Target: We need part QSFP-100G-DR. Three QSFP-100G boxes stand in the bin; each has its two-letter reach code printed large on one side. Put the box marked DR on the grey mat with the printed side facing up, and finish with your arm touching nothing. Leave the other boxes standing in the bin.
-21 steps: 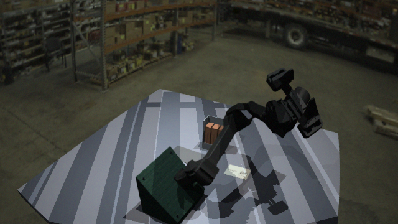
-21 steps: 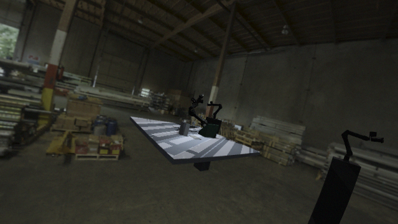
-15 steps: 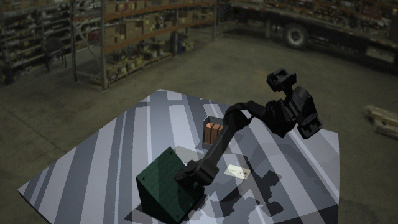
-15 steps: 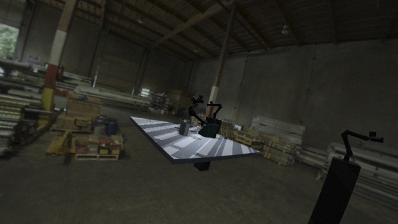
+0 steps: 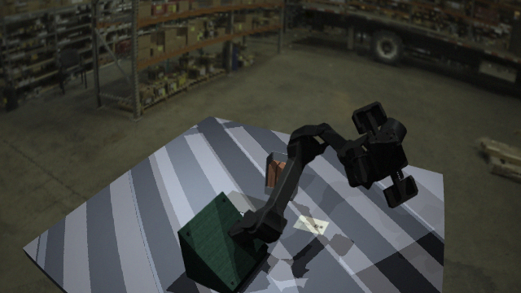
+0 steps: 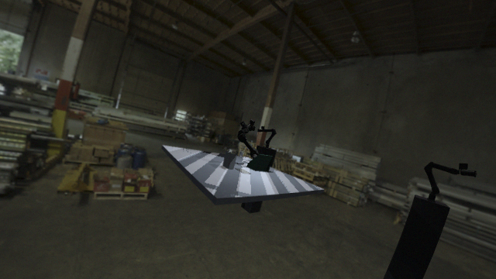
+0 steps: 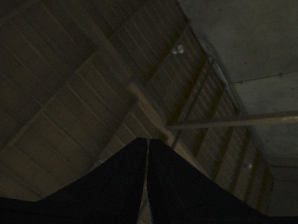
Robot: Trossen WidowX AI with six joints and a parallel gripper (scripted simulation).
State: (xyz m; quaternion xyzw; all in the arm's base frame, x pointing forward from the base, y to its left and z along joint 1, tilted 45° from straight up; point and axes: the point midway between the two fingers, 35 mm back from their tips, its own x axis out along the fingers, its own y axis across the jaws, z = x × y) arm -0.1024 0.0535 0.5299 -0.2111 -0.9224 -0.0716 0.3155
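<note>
The orange boxes (image 5: 272, 174) stand in the bin (image 5: 266, 172) (image 6: 229, 160), inward of the desk's far edge, presumably kept upright for picking; DR is unreadable. The gripper (image 5: 380, 156) (image 6: 248, 125) (image 7: 147, 148) points upward, fingers closed together, holding nothing

This is a warehouse, high and dim. Tall racking (image 5: 135, 61) loaded with cartons stands on the bare concrete floor (image 5: 260, 89) (image 6: 194, 240), beyond the far left edge of the striped bench (image 5: 98, 228) (image 6: 232, 197). Past the far right corner, a big wheel (image 5: 387, 47) sits under what may be a trailer, too dark to be sure. A wooden pallet (image 5: 505, 159) lies off the right edge. The exterior view adds stacked lumber (image 6: 345, 170), plain walls (image 6: 349, 105) and a beamed roof (image 6: 232, 31) (image 7: 75, 100).
</note>
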